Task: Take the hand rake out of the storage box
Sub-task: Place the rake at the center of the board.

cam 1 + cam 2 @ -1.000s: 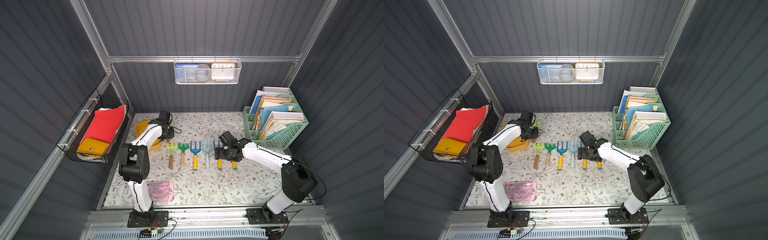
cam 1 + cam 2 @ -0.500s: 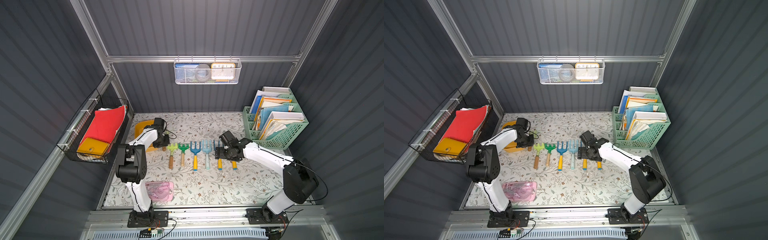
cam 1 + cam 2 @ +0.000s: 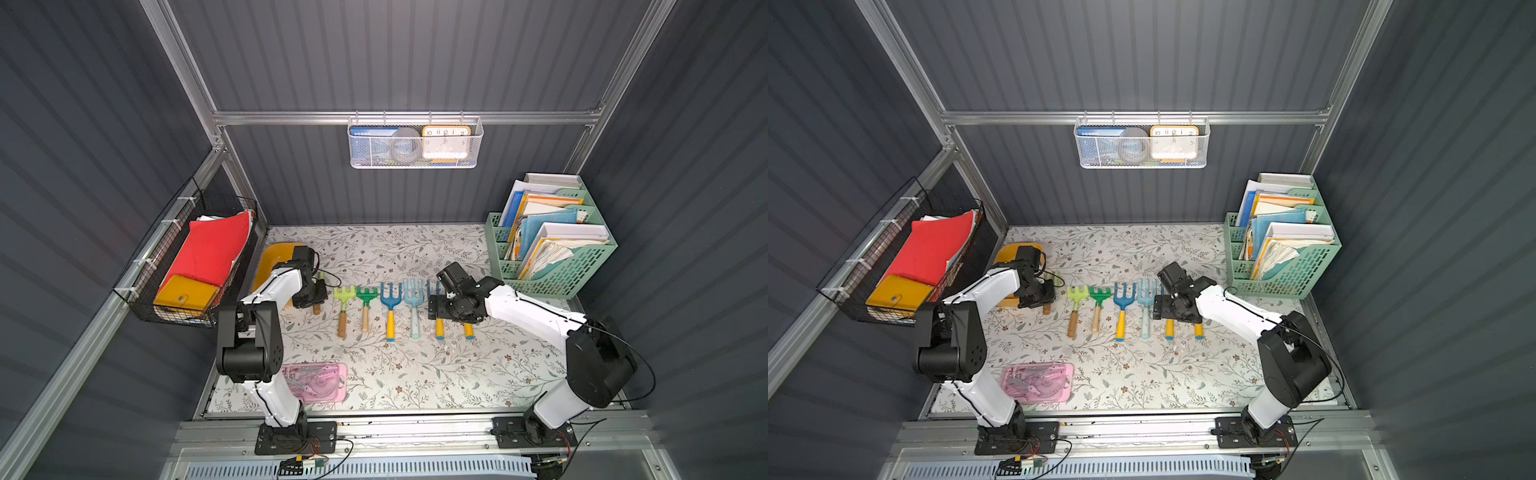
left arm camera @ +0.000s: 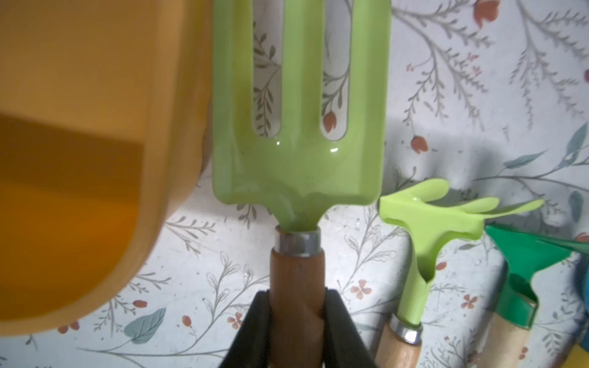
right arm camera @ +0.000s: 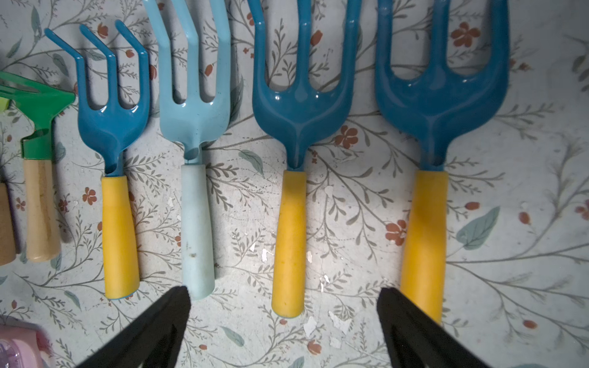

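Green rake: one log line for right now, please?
left pincer: shut on hand rake | hand rake: outside storage box | right pincer: open, empty

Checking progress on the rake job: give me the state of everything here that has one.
Storage box: open-topped, inside only partly visible.
Hand rake: gripped by its wooden handle, outside the storage box, right beside it.
Left gripper: shut on the hand rake.
Other rakes: six, lying flat in a row, ungripped.
Right gripper: open, empty, over the other rakes' handles.
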Robot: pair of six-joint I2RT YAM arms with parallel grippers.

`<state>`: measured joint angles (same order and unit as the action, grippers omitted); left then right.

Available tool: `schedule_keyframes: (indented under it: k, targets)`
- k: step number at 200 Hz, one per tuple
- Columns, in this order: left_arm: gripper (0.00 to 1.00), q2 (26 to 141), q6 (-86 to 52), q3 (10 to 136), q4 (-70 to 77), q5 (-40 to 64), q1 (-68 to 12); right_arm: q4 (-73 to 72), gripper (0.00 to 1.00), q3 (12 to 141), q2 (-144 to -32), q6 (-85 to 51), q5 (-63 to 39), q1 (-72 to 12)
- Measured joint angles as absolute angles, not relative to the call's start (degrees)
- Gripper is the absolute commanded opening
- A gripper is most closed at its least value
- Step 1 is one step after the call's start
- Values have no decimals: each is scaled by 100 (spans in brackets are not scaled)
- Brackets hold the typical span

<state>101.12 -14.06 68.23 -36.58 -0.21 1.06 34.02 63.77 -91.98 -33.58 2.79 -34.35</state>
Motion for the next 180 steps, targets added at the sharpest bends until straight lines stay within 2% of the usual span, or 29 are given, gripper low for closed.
schedule_keyframes:
  k: [43,118,180]
  targets:
    - [8,10031,-1345,6425,-3673,-19,106,3400,96,6383,-9198,-3358,279,-3468]
    - [10,10003,-1350,6337,-3575,-30,-268,3411,96,6416,-9192,-3358,290,-3476]
    - [10,10003,-1470,6337,-3581,-217,-281,3426,96,6418,-9135,-3358,301,-3476]
